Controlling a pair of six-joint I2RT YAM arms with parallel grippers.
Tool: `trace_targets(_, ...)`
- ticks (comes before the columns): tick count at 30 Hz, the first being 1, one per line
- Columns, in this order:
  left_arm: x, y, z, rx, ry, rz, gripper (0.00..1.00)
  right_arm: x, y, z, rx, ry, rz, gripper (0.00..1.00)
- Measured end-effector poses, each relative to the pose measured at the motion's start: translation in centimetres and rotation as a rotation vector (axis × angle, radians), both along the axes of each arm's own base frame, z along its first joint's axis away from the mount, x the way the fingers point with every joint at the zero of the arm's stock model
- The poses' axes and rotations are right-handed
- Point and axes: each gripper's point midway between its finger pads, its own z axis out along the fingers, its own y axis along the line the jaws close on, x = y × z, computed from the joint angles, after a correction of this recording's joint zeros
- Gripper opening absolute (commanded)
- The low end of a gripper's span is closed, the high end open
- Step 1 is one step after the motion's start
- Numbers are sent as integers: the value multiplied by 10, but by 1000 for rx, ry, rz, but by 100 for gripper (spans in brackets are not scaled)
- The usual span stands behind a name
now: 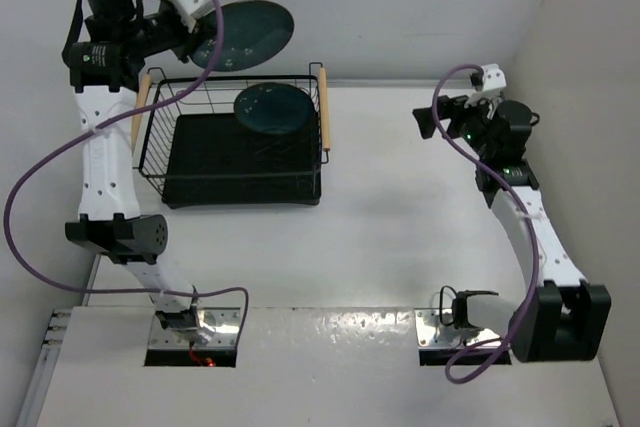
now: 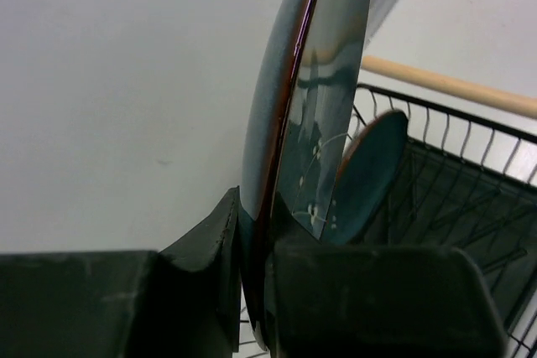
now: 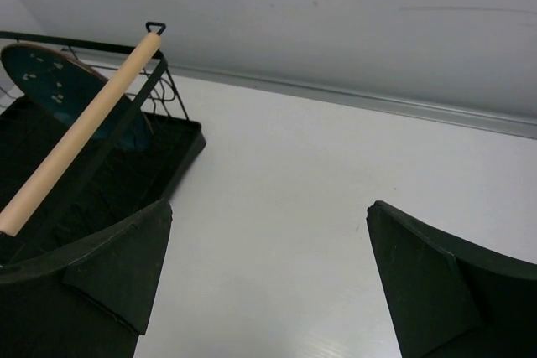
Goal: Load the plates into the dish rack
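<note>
My left gripper [image 1: 205, 44] is shut on the rim of the larger dark teal plate [image 1: 248, 33] and holds it in the air over the far left corner of the black wire dish rack [image 1: 232, 187]. In the left wrist view the plate [image 2: 315, 81] stands on edge between my fingers [image 2: 210, 257]. The smaller teal plate [image 1: 272, 109] leans inside the rack at its far right; it also shows in the left wrist view [image 2: 369, 173] and the right wrist view [image 3: 63, 85]. My right gripper [image 1: 428, 123] is open and empty above the table, right of the rack.
The rack has two light wooden handles, left [image 1: 140, 113] and right [image 1: 323, 108]; the right handle [image 3: 80, 127] is well away from my right gripper. A white wall runs behind the rack. White table [image 1: 400, 237] lies between rack and right arm.
</note>
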Motion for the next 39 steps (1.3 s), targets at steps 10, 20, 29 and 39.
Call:
trace_targets(10, 5, -19, -95, 127, 235, -124, 0, 61, 45, 8, 6, -13, 126, 99)
trace_targets(20, 42, -30, -170, 259, 332, -144, 0, 117, 47, -16, 9, 48, 142, 99)
trace_targets(29, 57, -37, -206, 357, 349, -160, 0, 135, 32, -53, 18, 145, 109, 99)
trace_targets(39, 60, -47, -270, 465, 396, -194, 0, 148, 29, -57, 38, 160, 97, 99)
